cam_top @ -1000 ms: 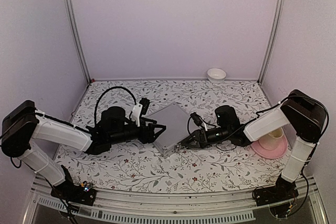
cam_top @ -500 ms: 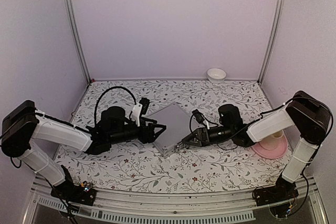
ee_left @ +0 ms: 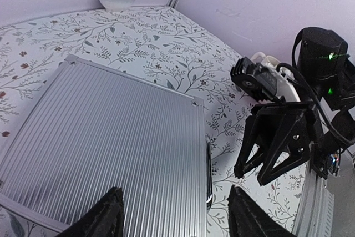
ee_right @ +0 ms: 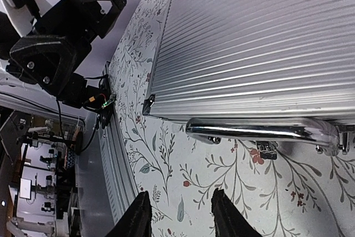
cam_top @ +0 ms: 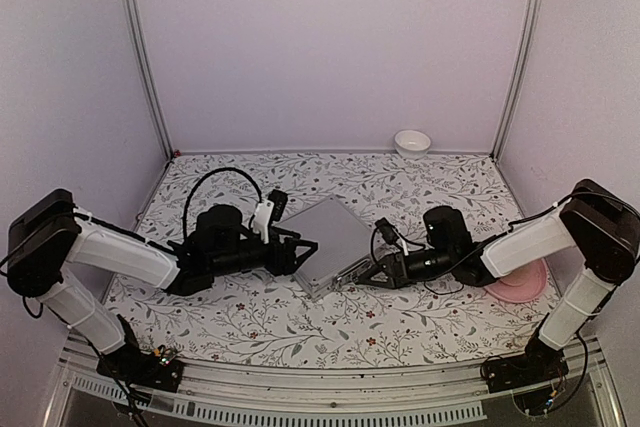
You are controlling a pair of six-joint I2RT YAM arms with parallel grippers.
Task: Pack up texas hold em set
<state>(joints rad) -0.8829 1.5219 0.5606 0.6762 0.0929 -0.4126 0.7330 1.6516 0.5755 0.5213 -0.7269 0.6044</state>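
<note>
- Lying flat with its lid shut, the silver aluminium briefcase [cam_top: 328, 237] sits near the middle of the floral table [cam_top: 430, 187], turned cornerwise between the two arms.
- Its ribbed lid fills much of the left wrist view, and its chrome handle [ee_right: 260, 130] runs along the front edge that faces the right arm.
- No cards, chips or button show anywhere outside the case.
- The left gripper [cam_top: 300, 250] reaches in low from the left, at the case's left edge. Its jaws stand wide apart. In its own camera one fingertip is over the lid and the other past the case's edge, over the tablecloth. It holds nothing.
- The right gripper [cam_top: 365, 275] lies low over the table just beside the handle side of the case. Its fingers [ee_right: 138, 215] are parted, with only flowered cloth between them, and they are short of the handle. It holds nothing.
- A small white bowl [cam_top: 412, 141] stands at the back wall, well apart from the case.
- A pink plate [cam_top: 525, 287] lies at the right, partly hidden behind the right forearm.
</note>
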